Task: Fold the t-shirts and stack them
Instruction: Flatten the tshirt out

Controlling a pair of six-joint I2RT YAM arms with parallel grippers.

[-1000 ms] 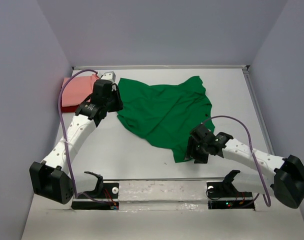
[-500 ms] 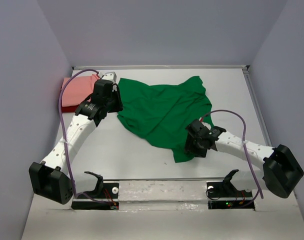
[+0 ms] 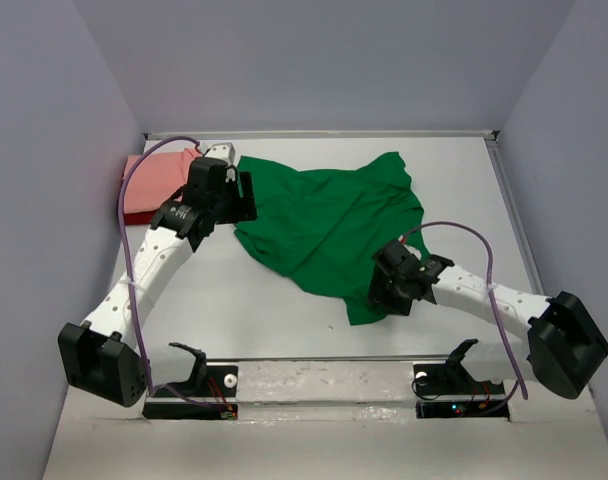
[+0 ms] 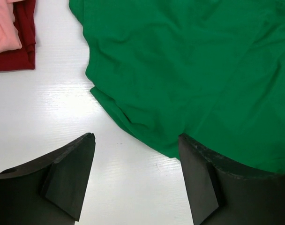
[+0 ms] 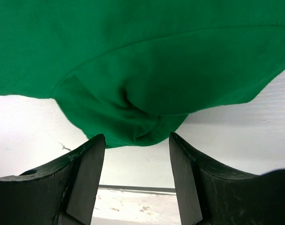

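White worktop (image 3: 284, 320) with a crumpled green t-shirt (image 3: 324, 220) across its middle. A folded pink t-shirt (image 3: 154, 180) lies on a dark red t-shirt (image 3: 134, 216) in the far left corner. The left gripper (image 4: 135, 140), jaws spread, hovers at the green shirt's left edge; the right gripper (image 5: 137, 138), also spread, at its near edge

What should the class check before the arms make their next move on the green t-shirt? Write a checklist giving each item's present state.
1. Left gripper open, holding nothing: ok.
2. Right gripper open at the green t-shirt near corner: ok.
3. The green t-shirt lies flat: not ok, rumpled, near corner bunched.
4. Pink t-shirt folded on top of dark red t-shirt: ok.
5. Bare table between the green t-shirt and that stack: ok.
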